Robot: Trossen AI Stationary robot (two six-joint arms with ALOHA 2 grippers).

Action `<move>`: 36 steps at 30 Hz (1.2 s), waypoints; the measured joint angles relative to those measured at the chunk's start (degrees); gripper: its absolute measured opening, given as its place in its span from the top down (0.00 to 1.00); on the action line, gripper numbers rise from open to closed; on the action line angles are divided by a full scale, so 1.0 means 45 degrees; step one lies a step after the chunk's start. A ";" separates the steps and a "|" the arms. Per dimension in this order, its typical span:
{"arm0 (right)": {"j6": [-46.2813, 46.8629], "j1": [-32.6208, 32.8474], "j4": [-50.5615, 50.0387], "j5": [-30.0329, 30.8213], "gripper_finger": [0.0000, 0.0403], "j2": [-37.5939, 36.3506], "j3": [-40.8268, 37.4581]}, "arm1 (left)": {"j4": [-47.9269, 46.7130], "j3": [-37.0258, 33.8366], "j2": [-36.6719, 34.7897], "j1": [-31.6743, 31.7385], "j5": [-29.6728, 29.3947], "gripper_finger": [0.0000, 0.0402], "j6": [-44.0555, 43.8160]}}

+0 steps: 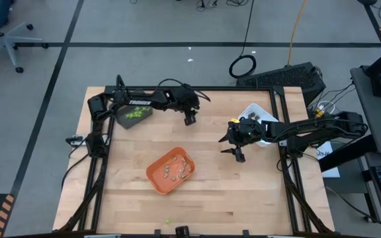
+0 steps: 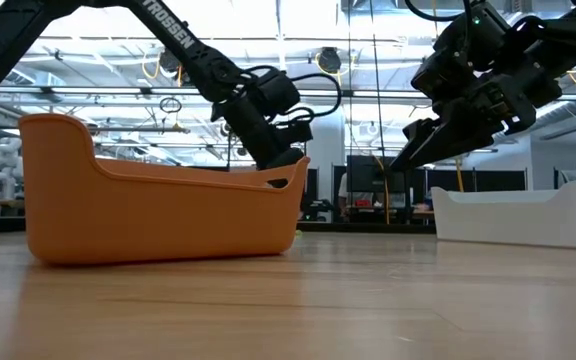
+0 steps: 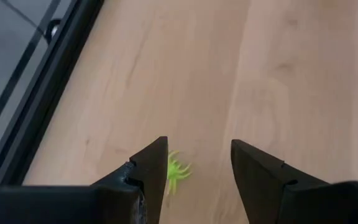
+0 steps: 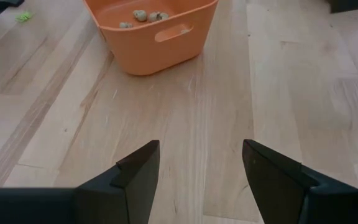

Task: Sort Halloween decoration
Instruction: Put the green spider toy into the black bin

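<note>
Wooden tabletop (image 1: 131,205): left gripper (image 3: 197,171) at 11 o'clock, jaws apart over lime-green piece (image 3: 176,171), likely pick step, next lower and close; right gripper (image 4: 199,168) apart, empty, waiting at 3 o'clock.

Pale smooth wooden table (image 1: 243,192), matt orange plastic tray (image 1: 156,177), matt black hands

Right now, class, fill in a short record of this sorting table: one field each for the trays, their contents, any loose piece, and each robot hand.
orange tray: table centre, holds tan-grey pieces
dark grey tray: far left of the table, holds lime-green pieces
white tray: right side, contents partly hidden by the arm
loose piece: lime-green spider on the wood, beside one finger of the left hand
left hand: open, above the spider
right hand: open, empty, raised over bare wood near the orange tray
</note>
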 joint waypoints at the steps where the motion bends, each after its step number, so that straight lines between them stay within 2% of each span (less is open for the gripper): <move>1: -0.0030 0.0000 0.0000 0.0000 0.47 0.0000 0.0000 | -0.0050 0.0000 0.0000 0.0064 -0.0010 0.57 -0.0128; 9: -0.0273 0.0000 -0.0003 0.0000 0.47 0.0000 0.0000 | -0.0928 -0.0010 0.0057 0.0448 0.0025 0.57 -0.0745; 15: -0.0277 0.0000 -0.0005 0.0000 0.47 0.0000 0.0000 | -0.1800 -0.0002 0.0063 0.0844 0.0945 0.57 0.0507; 24: -0.0257 0.0000 -0.0010 0.0143 0.47 0.0000 0.0000 | -0.2778 0.1469 0.0009 0.0721 0.0946 0.57 -0.0044; 27: -0.0169 0.0000 -0.0049 0.1344 0.47 0.0000 0.0000 | -0.2965 0.1891 -0.0063 0.0383 0.0881 0.57 -0.0152; 32: -0.0025 -0.0010 0.0108 0.3130 0.47 0.0000 -0.0005 | -0.3187 0.1977 -0.0044 -0.0050 0.0031 0.57 -0.0183; 36: 0.0081 -0.0052 0.1314 0.4685 0.47 0.0028 -0.0010 | -0.4017 0.1972 -0.0320 -0.0241 -0.0072 0.57 -0.0369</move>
